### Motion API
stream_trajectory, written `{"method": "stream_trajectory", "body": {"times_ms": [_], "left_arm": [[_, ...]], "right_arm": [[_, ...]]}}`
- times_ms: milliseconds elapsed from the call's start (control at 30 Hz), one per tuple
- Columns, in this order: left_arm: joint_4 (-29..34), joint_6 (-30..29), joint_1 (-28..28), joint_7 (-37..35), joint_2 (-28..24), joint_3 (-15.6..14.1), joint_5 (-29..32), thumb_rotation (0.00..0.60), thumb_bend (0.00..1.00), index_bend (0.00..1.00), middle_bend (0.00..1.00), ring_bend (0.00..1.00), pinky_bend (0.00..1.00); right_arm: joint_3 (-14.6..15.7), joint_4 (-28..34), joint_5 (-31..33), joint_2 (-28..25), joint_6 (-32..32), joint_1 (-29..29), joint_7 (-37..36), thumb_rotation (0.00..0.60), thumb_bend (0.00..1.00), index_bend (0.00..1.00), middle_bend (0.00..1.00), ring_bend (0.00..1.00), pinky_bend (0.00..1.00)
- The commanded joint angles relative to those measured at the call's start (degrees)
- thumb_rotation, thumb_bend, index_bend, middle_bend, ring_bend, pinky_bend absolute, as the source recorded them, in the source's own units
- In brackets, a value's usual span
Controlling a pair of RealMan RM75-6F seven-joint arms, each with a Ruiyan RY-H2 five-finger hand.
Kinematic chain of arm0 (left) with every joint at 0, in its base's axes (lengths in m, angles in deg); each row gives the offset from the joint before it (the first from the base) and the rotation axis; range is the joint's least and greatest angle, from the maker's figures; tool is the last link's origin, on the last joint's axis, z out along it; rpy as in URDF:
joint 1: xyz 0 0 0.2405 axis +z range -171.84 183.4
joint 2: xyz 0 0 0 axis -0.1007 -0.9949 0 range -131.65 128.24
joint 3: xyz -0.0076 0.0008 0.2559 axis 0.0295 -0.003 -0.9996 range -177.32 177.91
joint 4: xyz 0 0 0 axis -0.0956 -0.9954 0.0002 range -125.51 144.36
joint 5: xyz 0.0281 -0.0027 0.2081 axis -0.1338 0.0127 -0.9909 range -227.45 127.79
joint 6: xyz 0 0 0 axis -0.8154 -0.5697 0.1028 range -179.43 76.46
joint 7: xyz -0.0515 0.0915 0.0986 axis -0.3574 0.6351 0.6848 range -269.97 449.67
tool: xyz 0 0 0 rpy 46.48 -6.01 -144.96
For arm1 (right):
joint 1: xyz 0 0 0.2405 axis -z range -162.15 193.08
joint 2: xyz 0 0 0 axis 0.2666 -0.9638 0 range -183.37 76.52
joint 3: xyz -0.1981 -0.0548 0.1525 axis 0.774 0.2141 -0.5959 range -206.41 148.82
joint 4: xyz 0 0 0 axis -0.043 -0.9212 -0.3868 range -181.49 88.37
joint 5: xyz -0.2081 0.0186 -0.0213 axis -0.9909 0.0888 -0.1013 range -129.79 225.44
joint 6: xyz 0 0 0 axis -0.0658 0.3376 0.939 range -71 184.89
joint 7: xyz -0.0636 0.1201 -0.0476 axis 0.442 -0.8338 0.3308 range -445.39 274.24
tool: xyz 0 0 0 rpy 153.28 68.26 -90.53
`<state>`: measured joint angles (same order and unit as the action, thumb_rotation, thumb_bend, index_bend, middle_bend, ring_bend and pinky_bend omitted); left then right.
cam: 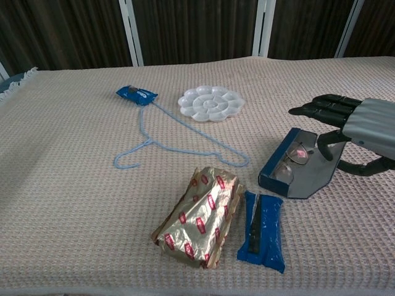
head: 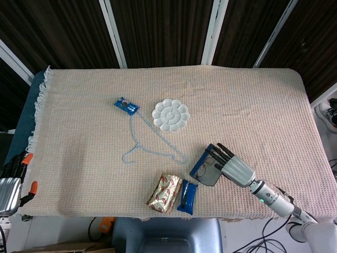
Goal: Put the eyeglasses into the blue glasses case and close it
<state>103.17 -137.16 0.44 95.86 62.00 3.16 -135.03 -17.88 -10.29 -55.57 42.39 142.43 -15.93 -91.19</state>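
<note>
right robot hand (cam: 355,132) seems spread over open blue glasses case (cam: 297,174), eyeglasses (cam: 291,162) inside; we'd press lid down evenly.

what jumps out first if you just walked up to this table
First the silver right hand at the near right, fingers spread over an open blue glasses case with the eyeglasses lying inside. Next, the shiny gold snack pack at the front edge, with a blue wrapper beside it. Farther back lie a white flower-shaped paint palette and a thin blue hanger.
</note>
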Motion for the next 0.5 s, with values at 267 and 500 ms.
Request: {"method": "stream_trajectory", "body": {"times_ms": [267, 500], "left_arm": [[-0.06, 0.74, -0.33, 0.11, -0.02, -0.03, 0.23, 0.600, 0.43, 0.00, 0.00, 0.05, 0.17], [-0.06, 0.70, -0.30, -0.12, -0.14, -0.04, 0.24, 0.600, 0.43, 0.00, 0.00, 0.05, 0.17]], "right_arm": [[-1.94, 2.74, -0.47, -0.20, -2.75, -3.10, 0.41, 0.600, 0.55, 0.80, 0.11, 0.00, 0.00], [-3.09, 4.97, -0.66, -0.06, -5.59, -5.49, 1.98, 0.600, 0.55, 0.80, 0.11, 0.00, 0.00]]}}
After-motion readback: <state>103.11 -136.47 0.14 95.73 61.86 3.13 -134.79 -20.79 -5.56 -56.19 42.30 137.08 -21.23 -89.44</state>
